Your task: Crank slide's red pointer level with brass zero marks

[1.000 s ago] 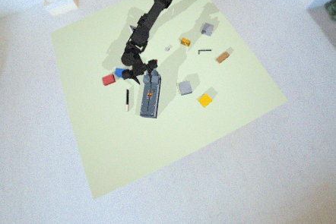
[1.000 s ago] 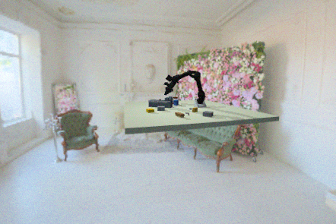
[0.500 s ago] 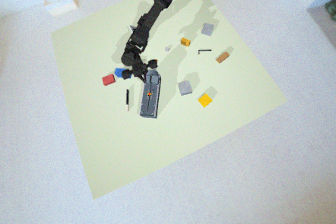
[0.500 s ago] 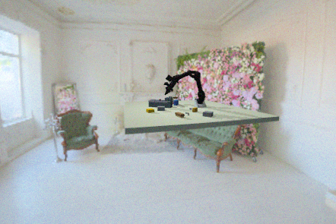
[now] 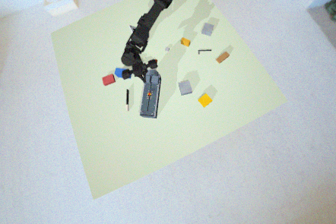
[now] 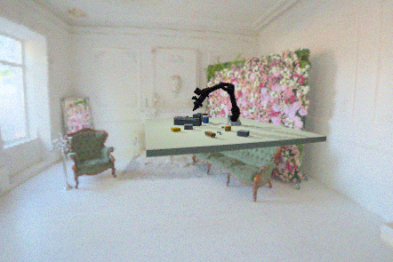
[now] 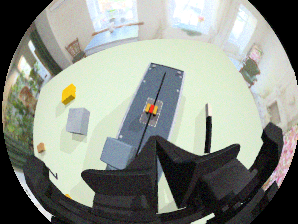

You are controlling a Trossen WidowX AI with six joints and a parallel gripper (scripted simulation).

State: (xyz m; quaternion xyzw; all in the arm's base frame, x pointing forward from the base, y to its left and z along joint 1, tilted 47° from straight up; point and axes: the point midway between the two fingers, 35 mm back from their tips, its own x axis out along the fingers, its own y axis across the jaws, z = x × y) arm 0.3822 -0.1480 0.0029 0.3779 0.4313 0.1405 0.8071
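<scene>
The machine [image 5: 147,111] [image 6: 180,121] [image 7: 171,90] is a long dark grey box with a slot along its top and a lighter raised block [image 5: 153,77] [image 7: 116,152] at its arm-side end. The slide's red pointer [image 5: 149,94] [image 7: 152,109] sits near mid-slot, between two small brass-yellow marks. Whether it is exactly level with them is too small to tell. My gripper [image 5: 145,80] [image 6: 194,109] [image 7: 156,138] is shut and empty, its fingertips together above the machine's arm-side end, beside the raised block. The crank and its handle cannot be made out; the fingers cover part of that end in the wrist view.
A red block [image 5: 109,80] and a blue block [image 5: 119,72] [image 6: 205,119] lie beside the arm. A black-and-white stick [image 5: 127,99] [image 7: 208,131] lies along one side of the machine. On the other side are a grey block [image 5: 185,87] [image 7: 78,121] and a yellow block [image 5: 205,100] [image 7: 69,94].
</scene>
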